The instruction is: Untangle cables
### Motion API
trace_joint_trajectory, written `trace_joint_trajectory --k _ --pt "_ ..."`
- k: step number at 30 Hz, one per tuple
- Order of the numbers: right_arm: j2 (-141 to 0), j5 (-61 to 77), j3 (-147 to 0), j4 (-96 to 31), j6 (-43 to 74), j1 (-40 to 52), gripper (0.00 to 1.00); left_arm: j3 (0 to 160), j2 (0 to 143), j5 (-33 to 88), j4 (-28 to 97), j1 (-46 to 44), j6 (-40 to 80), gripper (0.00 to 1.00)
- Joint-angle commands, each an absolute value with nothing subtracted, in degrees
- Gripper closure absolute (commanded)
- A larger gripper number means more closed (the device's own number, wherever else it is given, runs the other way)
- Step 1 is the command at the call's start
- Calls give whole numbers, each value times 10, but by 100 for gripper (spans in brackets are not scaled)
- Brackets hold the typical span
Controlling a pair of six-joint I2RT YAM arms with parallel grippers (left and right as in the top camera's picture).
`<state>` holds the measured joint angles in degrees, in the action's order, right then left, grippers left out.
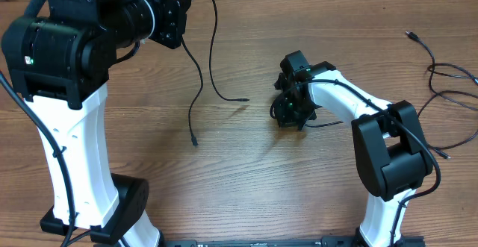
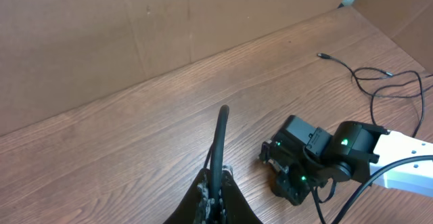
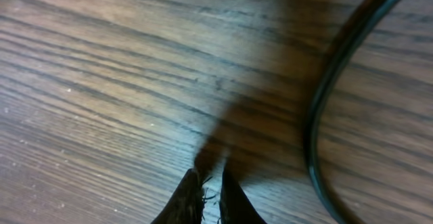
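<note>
My left gripper (image 1: 179,17) is raised at the upper left and shut on a thin black cable (image 1: 212,60). The cable's two ends hang down to the table, with plugs at the left (image 1: 195,142) and in the middle (image 1: 244,99). In the left wrist view the cable (image 2: 220,139) stands up between the fingers (image 2: 218,187). My right gripper (image 1: 287,119) points down at the table centre; its fingers (image 3: 208,183) are together with nothing between them. A black cord (image 3: 325,109) curves just to their right. More cables (image 1: 448,90) lie in a loose heap at the far right.
A loose plug end (image 1: 409,33) of the right-hand heap lies at the back right, and also shows in the left wrist view (image 2: 323,56). A cardboard wall (image 2: 135,28) stands behind the table. The arm bases stand at the front left (image 1: 112,210) and front right (image 1: 385,217).
</note>
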<state>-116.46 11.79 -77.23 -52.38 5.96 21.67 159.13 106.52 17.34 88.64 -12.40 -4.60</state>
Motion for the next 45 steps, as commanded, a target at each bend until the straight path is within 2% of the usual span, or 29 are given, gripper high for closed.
trace_joint_trajectory --k 1,6,17,30,33,35,36,38,40,45 --pt "-1188 90 -770 -518 59 204 91 1595 1071 180 885 -128 -42 95" --pt "-1190 90 -770 -509 59 164 92 1595 1071 180 885 -128 -43 95" --pt "-1190 46 -792 -495 55 8 91 1595 1071 180 886 -128 -43 94" --pt "-1190 31 -972 -492 23 -254 85 1595 1071 195 887 -128 -43 93" --pt "-1190 101 -996 -527 23 -279 84 1595 1071 195 885 -128 -43 93" --pt "-1189 171 -1020 -555 18 -275 78 1595 1072 195 882 -128 -43 93" --pt "-1189 199 -1036 -576 5 -265 66 1595 1072 195 882 -128 -43 93" --pt "-1189 229 -1059 -614 -15 -242 54 1595 1072 195 882 -128 -43 94" --pt "-1189 246 -1083 -677 -58 -193 35 1595 1072 196 882 -128 -42 94" --pt "-1189 223 -1086 -724 -93 -66 31 1595 1072 196 883 -128 -42 94"
